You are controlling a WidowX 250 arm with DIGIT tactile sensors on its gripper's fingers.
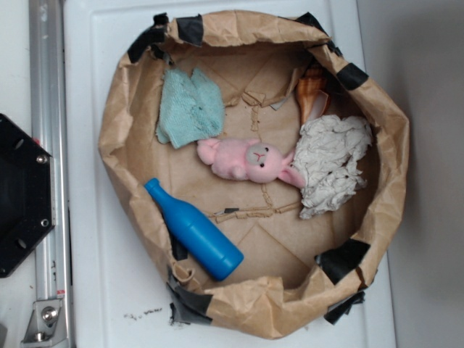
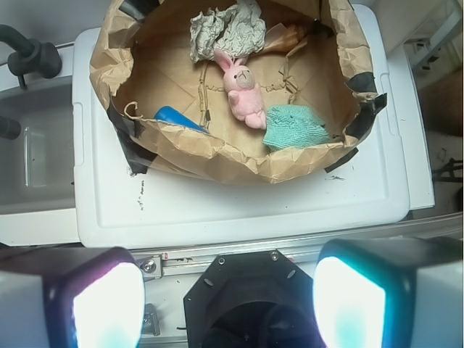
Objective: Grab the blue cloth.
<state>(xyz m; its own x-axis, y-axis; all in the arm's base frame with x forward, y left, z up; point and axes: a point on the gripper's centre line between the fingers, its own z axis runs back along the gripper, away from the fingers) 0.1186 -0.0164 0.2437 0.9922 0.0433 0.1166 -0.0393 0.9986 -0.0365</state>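
Observation:
The blue cloth (image 1: 190,107) is a small pale teal terry washcloth lying crumpled in the upper left of the brown paper basket (image 1: 116,138). In the wrist view the blue cloth (image 2: 293,127) rests against the near wall of the basket (image 2: 239,161), right of the bunny. My gripper (image 2: 228,304) is open, its two glowing pads far apart at the bottom of the wrist view, over the black robot base and well short of the basket. Nothing is between the fingers. The gripper does not show in the exterior view.
Inside the basket lie a pink plush bunny (image 1: 250,161), a wrinkly whitish rag (image 1: 330,163), a bright blue plastic bottle (image 1: 194,230) and a brown shell-like object (image 1: 310,90). The basket sits on a white board (image 1: 109,290). A black base (image 1: 22,196) and metal rail (image 1: 49,145) stand left.

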